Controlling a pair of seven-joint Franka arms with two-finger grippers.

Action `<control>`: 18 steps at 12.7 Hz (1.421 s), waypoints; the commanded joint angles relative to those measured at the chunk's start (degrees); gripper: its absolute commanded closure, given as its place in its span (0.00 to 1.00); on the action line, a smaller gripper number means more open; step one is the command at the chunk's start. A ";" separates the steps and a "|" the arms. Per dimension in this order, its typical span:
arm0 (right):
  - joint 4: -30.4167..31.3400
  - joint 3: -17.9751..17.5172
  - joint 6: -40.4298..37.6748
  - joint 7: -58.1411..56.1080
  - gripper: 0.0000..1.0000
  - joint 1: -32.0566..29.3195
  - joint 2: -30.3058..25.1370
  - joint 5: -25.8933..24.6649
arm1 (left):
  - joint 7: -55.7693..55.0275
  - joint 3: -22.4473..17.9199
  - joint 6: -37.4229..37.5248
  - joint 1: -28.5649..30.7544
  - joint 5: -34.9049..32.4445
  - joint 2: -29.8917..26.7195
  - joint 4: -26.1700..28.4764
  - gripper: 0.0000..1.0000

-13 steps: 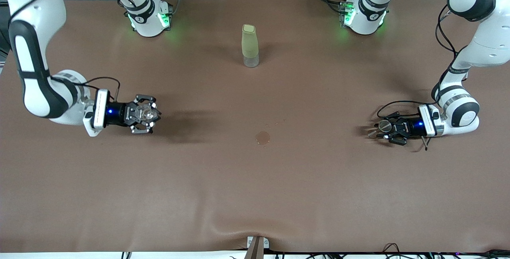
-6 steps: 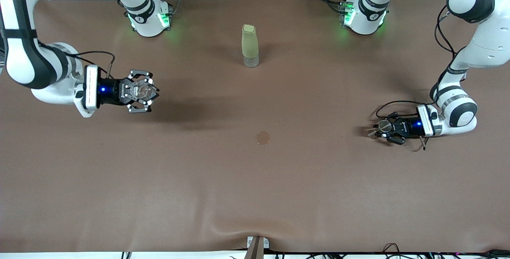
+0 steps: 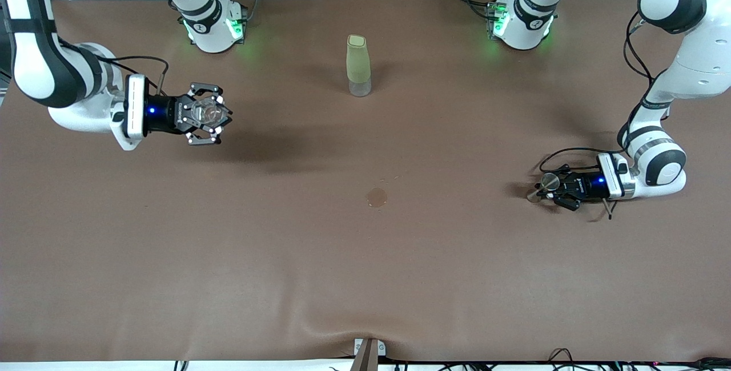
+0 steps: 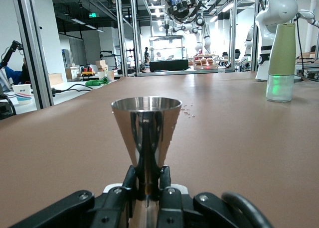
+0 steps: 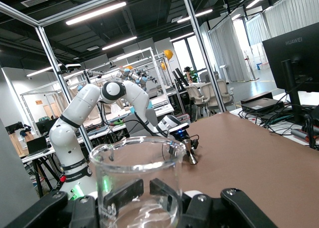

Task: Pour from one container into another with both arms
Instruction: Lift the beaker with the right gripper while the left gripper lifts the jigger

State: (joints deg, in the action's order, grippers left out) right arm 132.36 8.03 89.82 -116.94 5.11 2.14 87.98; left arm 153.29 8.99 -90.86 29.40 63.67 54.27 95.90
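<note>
Tall bottle (image 3: 358, 65) upright between the two arm bases, farther from the front camera than the stain (image 3: 377, 197) at mid-table. Metal cup (image 3: 549, 181) toward the left arm's end; glass beaker (image 3: 205, 113) toward the right arm's end.

A tall green bottle (image 3: 358, 65) stands between the arm bases. Toward the right arm's end from it, the right gripper (image 3: 212, 121) clasps a clear glass (image 3: 204, 112) aloft; toward the left arm's end, the left gripper (image 3: 551, 189) pinches a metal cup (image 3: 549, 181).

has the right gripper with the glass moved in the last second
Yes. The right gripper carried the glass toward its arm's base, farther from the front camera.
</note>
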 commanded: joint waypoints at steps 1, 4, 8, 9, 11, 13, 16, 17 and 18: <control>2.55 0.85 2.98 1.01 1.00 3.15 -2.93 1.94 | -2.11 0.24 1.64 -1.71 0.22 -0.13 -0.81 1.00; 2.72 0.85 5.97 0.31 1.00 7.70 -2.23 6.14 | -4.13 3.13 1.83 -2.25 1.98 -0.39 -0.98 1.00; 2.90 0.68 14.13 -1.35 1.00 16.40 -1.62 15.97 | -5.55 6.57 1.30 -3.38 5.14 -0.57 -1.16 1.00; 2.82 0.50 16.50 -2.93 1.00 18.68 -1.44 19.30 | -5.81 6.57 1.21 -4.26 6.28 -0.83 -1.24 1.00; 2.55 0.50 18.28 -5.13 1.00 22.99 0.05 25.46 | -5.81 6.57 0.34 -5.23 7.34 -0.83 -1.25 1.00; 2.20 0.41 19.16 -6.98 1.00 26.42 2.16 30.04 | -6.07 6.57 -0.19 -5.93 7.96 -0.83 -1.33 1.00; 0.36 -2.03 19.87 -8.22 1.00 28.20 5.76 32.51 | -6.34 6.57 -0.98 -7.69 8.92 -1.27 -1.33 1.00; 0.01 -2.92 20.65 -8.65 1.00 28.20 6.47 33.91 | -6.43 6.66 -1.51 -8.30 9.62 -1.36 -1.33 1.00; -0.52 -4.23 22.66 -9.35 1.00 28.29 6.82 34.97 | -6.34 6.66 -2.03 -8.92 10.33 -1.36 -1.25 1.00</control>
State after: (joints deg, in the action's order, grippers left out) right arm 133.79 5.49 110.13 -124.81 32.98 7.48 119.89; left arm 148.17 15.77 -91.52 22.01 71.83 54.12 94.25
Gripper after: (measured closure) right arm 0.855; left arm 0.793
